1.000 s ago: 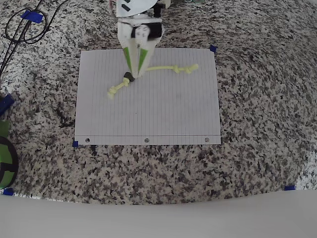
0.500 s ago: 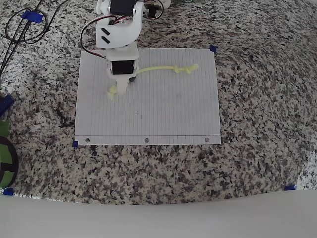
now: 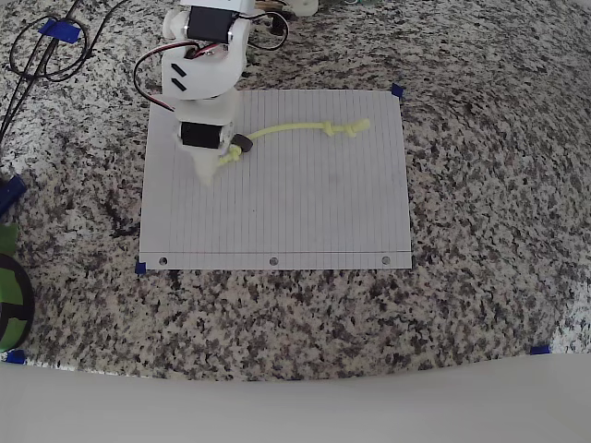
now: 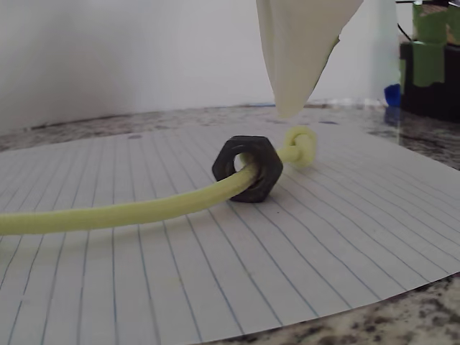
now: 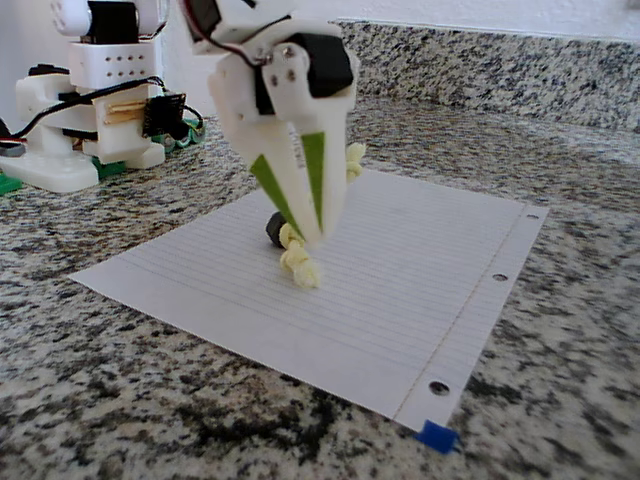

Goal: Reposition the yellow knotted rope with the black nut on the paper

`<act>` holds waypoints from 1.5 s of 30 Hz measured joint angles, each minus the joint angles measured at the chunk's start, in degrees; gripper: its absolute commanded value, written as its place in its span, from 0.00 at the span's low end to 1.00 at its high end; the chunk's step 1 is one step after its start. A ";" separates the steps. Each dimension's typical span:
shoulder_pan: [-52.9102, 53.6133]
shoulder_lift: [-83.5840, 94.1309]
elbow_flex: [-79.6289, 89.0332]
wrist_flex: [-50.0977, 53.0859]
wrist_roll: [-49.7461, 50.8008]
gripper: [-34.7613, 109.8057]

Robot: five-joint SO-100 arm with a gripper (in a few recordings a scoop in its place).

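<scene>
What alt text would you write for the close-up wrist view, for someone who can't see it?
A black nut stands on edge on lined white paper, with a yellow rope threaded through it and a knot just beyond. A pale gripper fingertip hangs above the knot.

The white arm leans forward, wrist bent down; the gripper (image 5: pixel 312 235) points downward, its 2 green-lined fingers nearly together.
</scene>
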 measured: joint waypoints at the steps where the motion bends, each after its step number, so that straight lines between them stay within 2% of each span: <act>1: -0.26 -0.26 0.00 0.09 -0.35 0.24; 11: -2.55 -2.55 -0.09 2.29 -1.49 0.24; 24: 0.26 0.09 -0.18 13.45 -1.49 0.24; 29: 0.97 0.53 -0.18 14.41 -1.49 0.24; 35: 0.88 1.41 -0.09 9.14 -1.49 0.24; 42: -0.88 13.45 1.23 -4.48 -0.26 0.24; 45: -2.11 21.62 5.89 -7.21 1.05 0.24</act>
